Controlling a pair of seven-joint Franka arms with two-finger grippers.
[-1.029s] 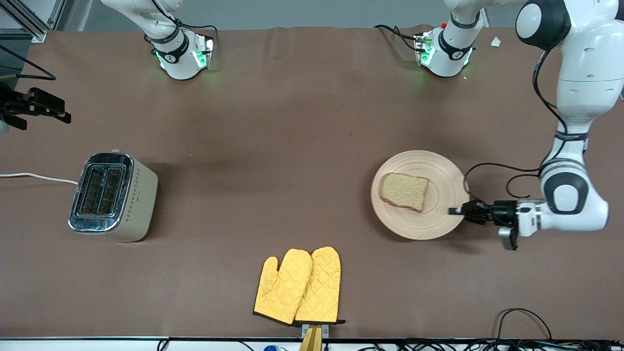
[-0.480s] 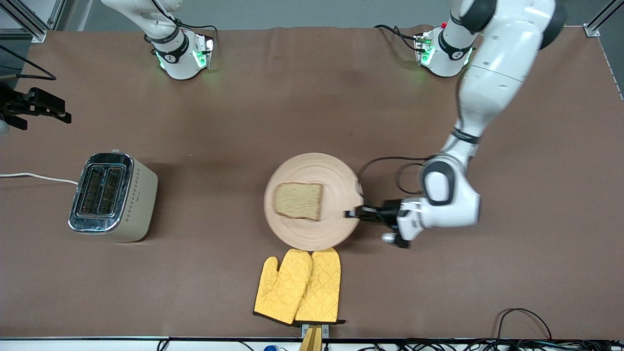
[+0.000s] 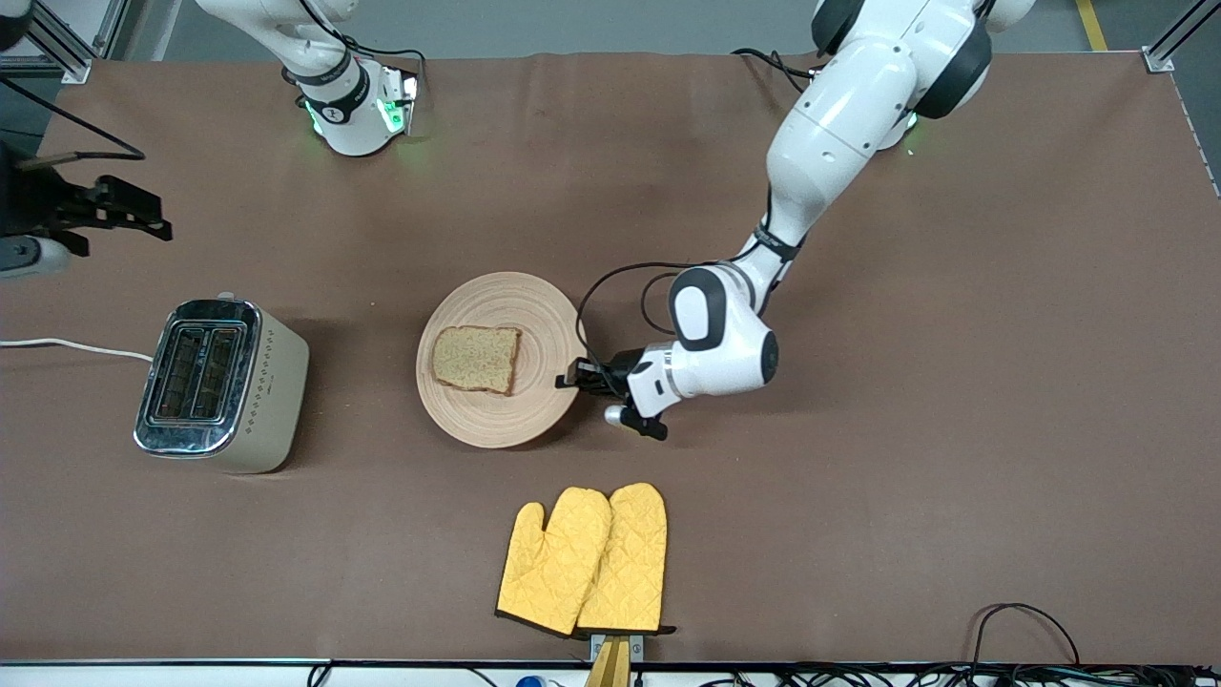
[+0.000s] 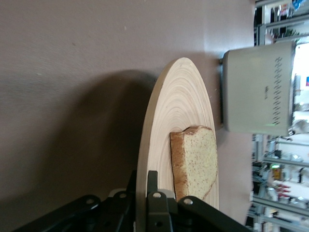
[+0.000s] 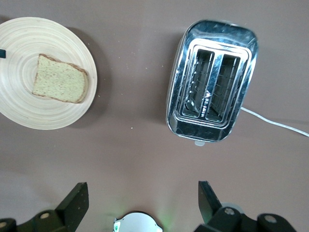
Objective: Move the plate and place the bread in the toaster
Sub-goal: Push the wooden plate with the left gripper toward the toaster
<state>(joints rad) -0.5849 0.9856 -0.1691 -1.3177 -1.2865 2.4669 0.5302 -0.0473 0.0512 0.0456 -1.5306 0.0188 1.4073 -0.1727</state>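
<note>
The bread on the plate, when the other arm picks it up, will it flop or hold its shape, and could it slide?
The bread looks thick with a firm darker crust, so it will probably hold its shape, though hard pinching may dent it. It lies loose and flat on the smooth wooden plate, which the left gripper holds by its rim, so it could slide if nudged sideways. It is likely light.

Matt brown tabletop covering (image 3: 954,382); light wooden plate (image 3: 534,315) with fine concentric grooves; porous, speckled bread (image 3: 475,358) with darker crust; toaster (image 3: 221,385) with glossy chrome top and matt cream sides; quilted yellow cloth oven mitts (image 3: 584,558); smooth glossy white arm shells.
</note>
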